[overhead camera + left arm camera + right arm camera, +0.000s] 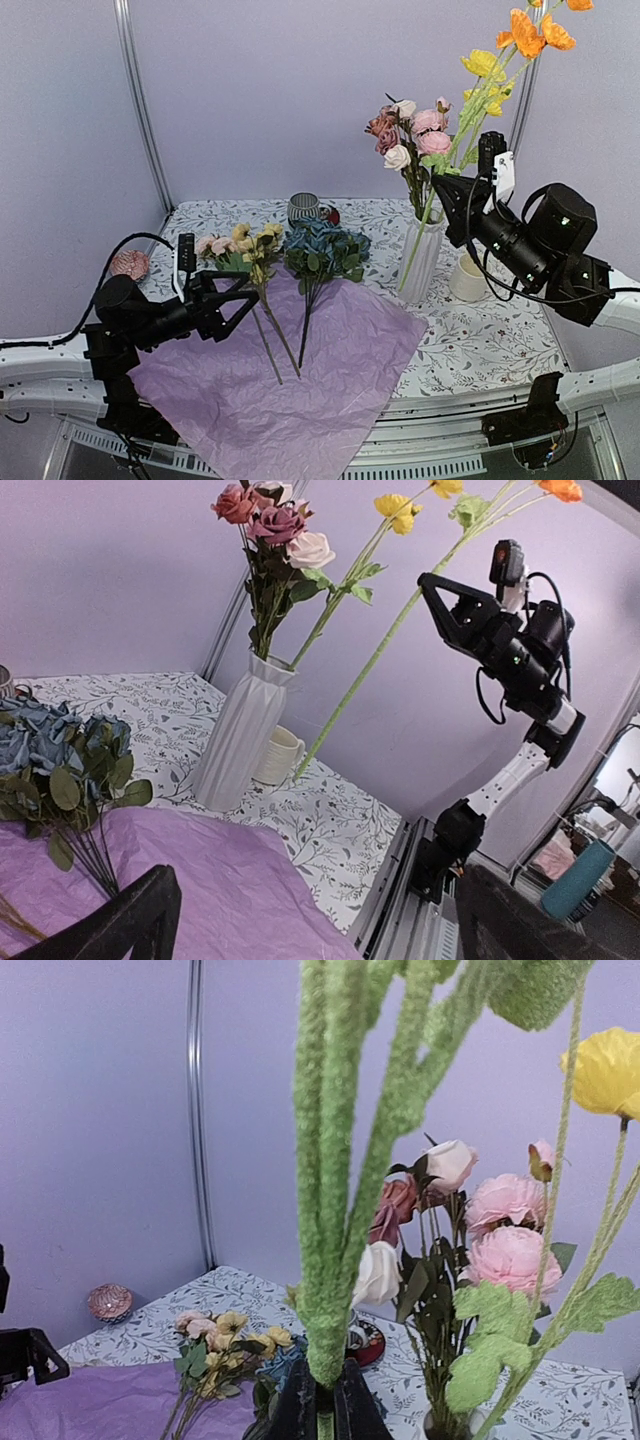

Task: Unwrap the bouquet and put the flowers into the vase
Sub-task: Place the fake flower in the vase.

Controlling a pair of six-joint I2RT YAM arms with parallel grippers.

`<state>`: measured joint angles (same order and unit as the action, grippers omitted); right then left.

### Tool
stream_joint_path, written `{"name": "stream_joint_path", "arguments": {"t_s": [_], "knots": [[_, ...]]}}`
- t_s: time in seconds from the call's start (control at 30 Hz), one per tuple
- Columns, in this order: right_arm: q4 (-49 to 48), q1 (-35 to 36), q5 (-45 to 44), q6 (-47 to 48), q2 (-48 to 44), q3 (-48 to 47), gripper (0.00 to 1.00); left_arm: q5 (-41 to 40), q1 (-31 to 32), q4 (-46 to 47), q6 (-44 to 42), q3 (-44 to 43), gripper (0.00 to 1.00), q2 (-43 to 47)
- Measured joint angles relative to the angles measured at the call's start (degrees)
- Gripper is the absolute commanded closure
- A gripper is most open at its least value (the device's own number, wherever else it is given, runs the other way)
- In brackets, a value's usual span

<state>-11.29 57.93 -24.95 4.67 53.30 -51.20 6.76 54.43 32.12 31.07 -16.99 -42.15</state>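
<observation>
The white ribbed vase [422,255] stands at the right of the table with pink and mauve roses [415,130] in it. My right gripper [440,188] is shut on the green stems of the yellow and orange poppies [525,40], beside the vase neck. Those stems [335,1210] slant down in front of the vase, their low end at its left side. Cream-yellow roses [245,245] and blue flowers [325,250] lie on the spread purple tissue paper [300,380]. My left gripper [245,308] hangs open over the paper's left part, nothing between its fingers [130,920].
A cream mug [467,278] stands right of the vase. A striped grey cup beside a red object [303,208] sits at the back. A pink round object [129,264] rests at the far left. The paper overhangs the table's near edge [480,400].
</observation>
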Motion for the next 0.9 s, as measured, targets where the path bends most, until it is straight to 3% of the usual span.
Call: {"name": "stream_joint_path", "arguments": {"t_s": [0.5, 0.9], "knots": [[-0.2, -3.8, -4.7, 12.3, 10.6, -20.7, 0.97, 0.0, 0.0, 0.1, 0.0, -0.9, 0.04, -2.1], [-1.4, -6.0, -8.4, 18.8, 15.2, -21.8, 0.97, 0.0, 0.0, 0.4, 0.0, -0.9, 0.05, -2.6]]}}
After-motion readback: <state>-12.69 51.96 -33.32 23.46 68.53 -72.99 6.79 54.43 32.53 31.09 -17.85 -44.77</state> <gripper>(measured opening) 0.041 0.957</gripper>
